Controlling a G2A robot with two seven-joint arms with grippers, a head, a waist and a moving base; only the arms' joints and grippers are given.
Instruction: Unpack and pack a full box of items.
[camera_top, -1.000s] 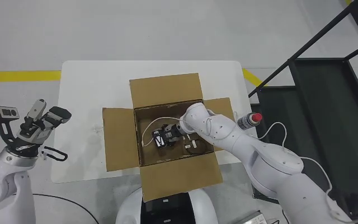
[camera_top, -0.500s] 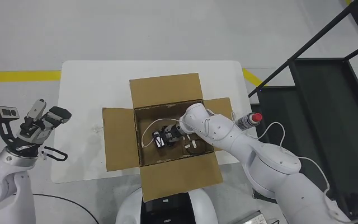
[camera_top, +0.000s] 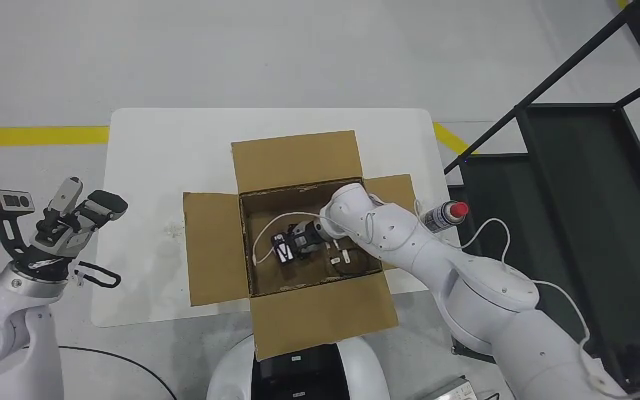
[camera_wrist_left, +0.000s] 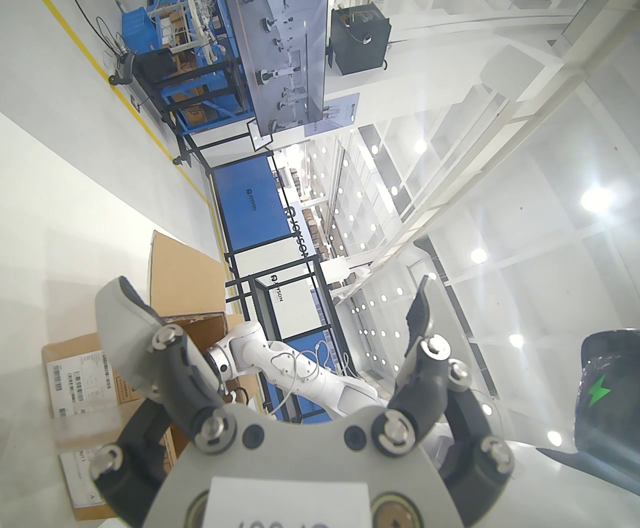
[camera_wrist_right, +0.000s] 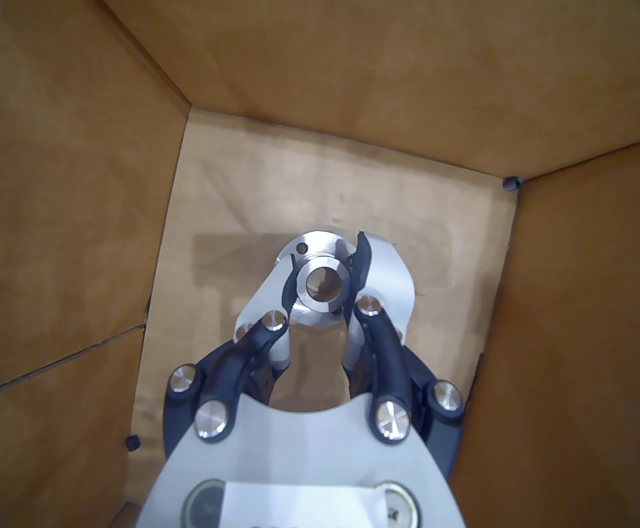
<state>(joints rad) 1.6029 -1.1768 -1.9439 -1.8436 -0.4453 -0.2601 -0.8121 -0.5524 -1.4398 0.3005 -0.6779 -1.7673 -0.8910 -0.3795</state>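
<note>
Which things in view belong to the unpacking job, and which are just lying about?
Job:
cardboard box
metal flange inside it, held in the right gripper's jaws
left gripper, jaws open, beside the table

Lying about:
red-capped spray can at the table's edge, possibly an unpacked item
small black bit in a box corner

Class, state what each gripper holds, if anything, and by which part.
The right gripper grips a metal flange by its raised central hub, inside the box. The left gripper is open and empty.
</note>
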